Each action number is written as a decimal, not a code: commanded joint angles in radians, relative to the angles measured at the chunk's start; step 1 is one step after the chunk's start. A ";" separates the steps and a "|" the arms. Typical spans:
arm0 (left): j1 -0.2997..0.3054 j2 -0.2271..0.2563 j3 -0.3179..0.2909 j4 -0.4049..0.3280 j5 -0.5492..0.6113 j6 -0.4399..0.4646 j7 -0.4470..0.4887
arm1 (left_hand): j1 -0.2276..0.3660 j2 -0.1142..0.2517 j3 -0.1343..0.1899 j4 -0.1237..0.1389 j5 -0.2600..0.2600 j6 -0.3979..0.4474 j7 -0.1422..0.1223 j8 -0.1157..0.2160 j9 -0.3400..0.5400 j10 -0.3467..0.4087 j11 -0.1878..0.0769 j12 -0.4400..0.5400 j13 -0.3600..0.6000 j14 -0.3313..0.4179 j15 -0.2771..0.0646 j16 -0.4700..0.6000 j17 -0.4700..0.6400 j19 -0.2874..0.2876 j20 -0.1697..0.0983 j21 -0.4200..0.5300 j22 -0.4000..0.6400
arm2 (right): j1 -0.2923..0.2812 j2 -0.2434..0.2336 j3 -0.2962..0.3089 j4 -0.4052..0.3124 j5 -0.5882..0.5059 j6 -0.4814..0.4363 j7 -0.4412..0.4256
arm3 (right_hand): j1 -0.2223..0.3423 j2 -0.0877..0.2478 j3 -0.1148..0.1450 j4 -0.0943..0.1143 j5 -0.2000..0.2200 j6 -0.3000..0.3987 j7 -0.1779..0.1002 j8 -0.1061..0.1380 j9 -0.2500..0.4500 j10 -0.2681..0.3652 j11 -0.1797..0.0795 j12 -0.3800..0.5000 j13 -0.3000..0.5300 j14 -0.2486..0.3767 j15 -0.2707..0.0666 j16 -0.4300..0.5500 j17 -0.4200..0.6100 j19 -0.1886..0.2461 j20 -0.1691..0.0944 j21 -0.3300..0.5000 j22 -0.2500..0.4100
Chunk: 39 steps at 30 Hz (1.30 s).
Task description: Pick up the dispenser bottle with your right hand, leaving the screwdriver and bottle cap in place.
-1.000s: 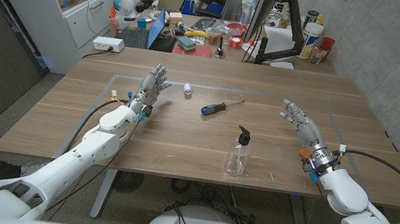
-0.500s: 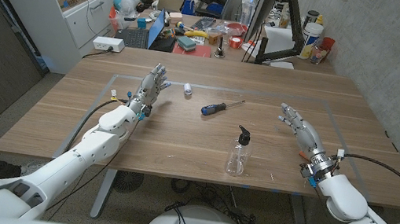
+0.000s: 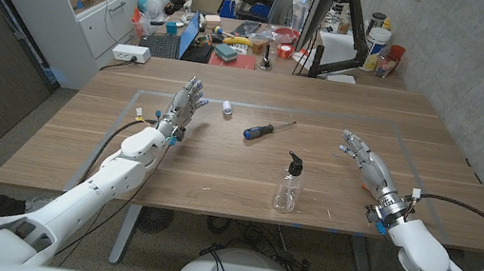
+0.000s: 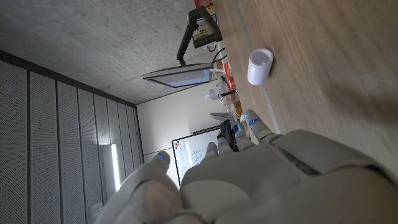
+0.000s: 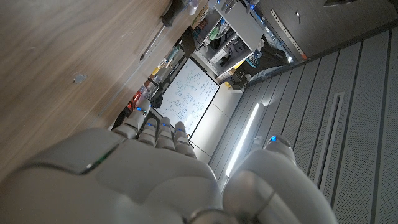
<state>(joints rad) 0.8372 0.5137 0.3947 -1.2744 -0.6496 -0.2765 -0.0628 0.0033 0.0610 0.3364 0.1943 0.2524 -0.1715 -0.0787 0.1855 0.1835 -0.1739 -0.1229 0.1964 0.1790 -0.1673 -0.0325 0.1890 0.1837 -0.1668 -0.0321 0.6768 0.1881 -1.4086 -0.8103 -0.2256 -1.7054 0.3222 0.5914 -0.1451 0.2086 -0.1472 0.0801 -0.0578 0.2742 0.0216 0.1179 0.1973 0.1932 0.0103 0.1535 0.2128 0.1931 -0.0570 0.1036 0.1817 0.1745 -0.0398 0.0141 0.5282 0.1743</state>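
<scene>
Right hand [image 3: 365, 162] drew back toward table edge, farther from dispenser bottle [image 3: 288, 186]; fingers spread, empty. Bottle untouched, upright. Approach not begun.

Screwdriver [image 5: 163, 25] handle end past frame edge

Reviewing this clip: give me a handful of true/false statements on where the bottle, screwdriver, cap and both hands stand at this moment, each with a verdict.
1. The right hand holds the bottle. False: it is apart from it, fingers spread, holding nothing.
2. The bottle stands upright on the table. True.
3. The screwdriver lies farther from the robot than the bottle. True.
4. The cap sits on the bottle. False: it stands alone on the table near the left hand.
5. The left hand grips the screwdriver. False: it holds nothing.
</scene>
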 commanded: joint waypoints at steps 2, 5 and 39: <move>0.002 -0.002 0.006 -0.011 0.005 0.010 0.009 | 0.001 0.123 0.004 -0.001 0.007 -0.213 0.005 0.005 0.005 -0.191 -0.002 0.005 0.006 -0.217 -0.061 0.004 0.004 -0.236 -0.092 -0.002 0.005 | -0.039 0.008 0.013 -0.009 -0.020 0.019 -0.027 | 0.012 -0.006 -0.003 -0.002 0.008 0.009 0.048 0.006 0.001 0.010 -0.001 0.004 0.002 0.005 0.000 0.006 0.002 0.006 -0.001 -0.002 0.003; 0.000 -0.005 0.008 -0.007 0.005 0.008 0.008 | 0.001 0.123 0.005 -0.001 0.007 -0.213 0.005 0.005 0.005 -0.191 -0.003 0.005 0.006 -0.217 -0.060 0.004 0.004 -0.236 -0.092 -0.002 0.005 | -0.055 0.006 0.020 -0.018 -0.037 0.018 -0.039 | 0.013 -0.006 -0.005 -0.003 0.010 0.009 0.048 0.006 0.001 0.009 -0.001 0.004 0.002 0.005 0.000 0.006 0.002 0.006 -0.002 -0.004 0.003; -0.002 -0.005 0.003 0.010 -0.010 -0.002 -0.021 | 0.000 0.120 0.008 -0.001 0.006 -0.214 0.007 0.006 0.005 -0.190 -0.002 0.006 0.006 -0.216 -0.057 0.005 0.004 -0.235 -0.091 -0.002 0.005 | -0.151 0.014 0.039 -0.131 -0.176 -0.026 -0.118 | 0.029 -0.008 -0.025 -0.013 0.029 -0.008 0.043 0.001 0.002 -0.008 -0.003 0.000 0.002 0.005 0.013 0.005 0.002 0.016 0.022 -0.022 0.003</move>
<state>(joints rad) 0.8361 0.5079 0.4021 -1.2758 -0.6489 -0.2724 -0.0688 0.0032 0.0610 0.3365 0.1943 0.2524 -0.1715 -0.0787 0.1855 0.1835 -0.1739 -0.1229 0.1964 0.1790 -0.1673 -0.0324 0.1890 0.1837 -0.1668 -0.0321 0.6768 0.1881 -1.5422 -0.8042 -0.1820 -1.8094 0.1864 0.5766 -0.2451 0.2272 -0.1551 0.0608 -0.0689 0.2964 0.0177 0.1217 0.1973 0.1930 0.0084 0.1485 0.2128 0.1928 -0.0515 0.1088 0.1817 0.1744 -0.0221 0.0321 0.5085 0.1743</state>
